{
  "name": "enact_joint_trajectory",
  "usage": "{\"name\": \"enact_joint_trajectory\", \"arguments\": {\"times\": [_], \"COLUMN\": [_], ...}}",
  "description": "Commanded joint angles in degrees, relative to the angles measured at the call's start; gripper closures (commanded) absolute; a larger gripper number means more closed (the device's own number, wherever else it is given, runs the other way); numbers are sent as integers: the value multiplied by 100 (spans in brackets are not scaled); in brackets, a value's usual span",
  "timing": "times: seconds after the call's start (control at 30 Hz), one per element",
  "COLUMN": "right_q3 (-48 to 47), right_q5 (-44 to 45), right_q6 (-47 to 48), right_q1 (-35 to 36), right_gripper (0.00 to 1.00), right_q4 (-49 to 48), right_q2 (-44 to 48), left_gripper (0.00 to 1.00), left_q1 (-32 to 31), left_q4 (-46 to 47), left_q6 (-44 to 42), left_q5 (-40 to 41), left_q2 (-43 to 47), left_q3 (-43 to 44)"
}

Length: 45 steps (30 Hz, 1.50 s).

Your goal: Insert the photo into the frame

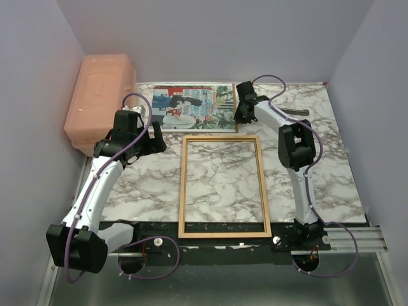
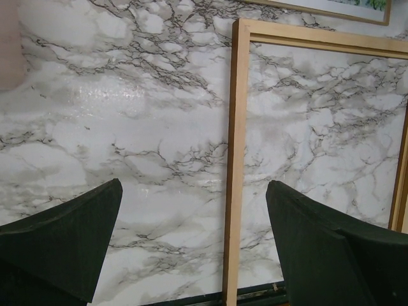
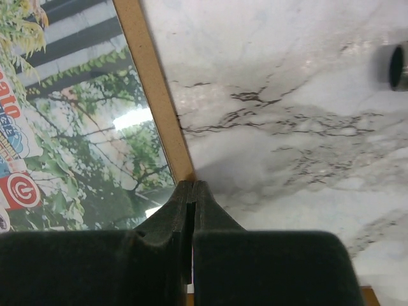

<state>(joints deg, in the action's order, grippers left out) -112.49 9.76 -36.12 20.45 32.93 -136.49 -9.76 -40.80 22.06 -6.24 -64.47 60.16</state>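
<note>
While the left hand (image 2: 194, 185) hovers spread wide just left of the frame (image 1: 183, 185) at mid-surface, the clenched right hand (image 3: 193, 185) tips down just right of the photo (image 1: 191, 107) lying along the far edge.

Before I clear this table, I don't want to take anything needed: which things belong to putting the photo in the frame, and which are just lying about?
Job:
photo
wooden frame
brown backing board under the photo, probably

Lying about:
pink plastic bin
dark cylinder by the right arm
</note>
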Motion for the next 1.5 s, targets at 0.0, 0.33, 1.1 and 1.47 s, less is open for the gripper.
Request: {"name": "enact_joint_trajectory", "arguments": {"times": [0.0, 0.33, 1.1, 1.47], "right_q3": [718, 1001, 408, 337], "right_q5": [304, 347, -1284, -1934], "right_q6": [348, 498, 865, 741], "right_q1": [-430, -871, -1098, -1246], "right_gripper": [99, 99, 56, 53], "right_q4": [1172, 1173, 1025, 856], "right_q2": [-346, -103, 625, 473], "left_gripper": [2, 2, 1, 4], "left_q1": [-8, -8, -139, -67], "left_q4": [105, 127, 184, -129], "left_q6": [44, 52, 814, 810], "left_q5": [-162, -194, -448, -205], "left_q2": [-29, -92, -3248, -4846], "left_q3": [-79, -145, 1910, 3482]}}
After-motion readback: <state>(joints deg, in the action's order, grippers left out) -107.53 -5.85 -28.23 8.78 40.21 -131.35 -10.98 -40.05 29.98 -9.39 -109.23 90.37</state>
